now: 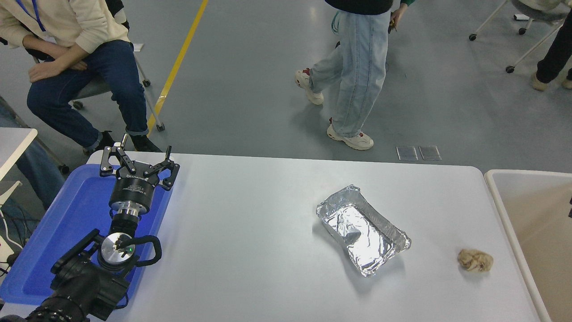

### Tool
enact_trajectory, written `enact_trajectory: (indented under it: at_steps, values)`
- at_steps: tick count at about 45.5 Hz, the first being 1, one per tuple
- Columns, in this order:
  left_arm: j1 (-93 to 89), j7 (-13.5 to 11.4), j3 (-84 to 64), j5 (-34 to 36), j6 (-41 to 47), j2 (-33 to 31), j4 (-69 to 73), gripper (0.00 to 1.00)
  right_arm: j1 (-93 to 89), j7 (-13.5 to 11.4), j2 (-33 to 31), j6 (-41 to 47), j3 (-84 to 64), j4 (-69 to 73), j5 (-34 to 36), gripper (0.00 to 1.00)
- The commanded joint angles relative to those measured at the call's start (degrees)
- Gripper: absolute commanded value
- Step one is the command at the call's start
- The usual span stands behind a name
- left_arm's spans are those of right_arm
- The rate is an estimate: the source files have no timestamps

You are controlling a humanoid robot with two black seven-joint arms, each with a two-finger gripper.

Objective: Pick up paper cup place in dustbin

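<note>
The paper cup is out of view. The dustbin (499, 203), with a pale cream rim and a tan inside, stands off the table's right end and is cut by the picture's edge. A thin dark sliver of the right arm (570, 207) shows at the right edge over the dustbin; nothing of what it holds can be seen. My left gripper (137, 157) is parked over the blue tray at the lower left, open and empty.
A blue tray (76, 210) lies at the table's left end. A silver foil tray (363, 229) sits right of centre, and a crumpled brown paper wad (475, 260) lies near the right end. One person sits at the far left and another walks past the far side.
</note>
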Motion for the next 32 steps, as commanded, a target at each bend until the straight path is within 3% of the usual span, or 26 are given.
enact_trajectory:
  at_steps: [1,12,32]
  values:
    - [0.0,0.0,-0.1,0.0,0.0,0.0,0.0,1.00,9.1,0.0,4.2,3.6,-3.3,1.8,0.1,1.00]
    - [0.0,0.0,-0.1,0.0,0.1,0.0,0.0,1.00,16.4,0.0,6.1,3.6,-3.2,2.7,0.1,1.00]
    - [0.0,0.0,0.0,0.0,0.0,0.0,0.0,1.00,21.3,0.0,19.8,3.6,-2.6,3.5,0.1,1.00]
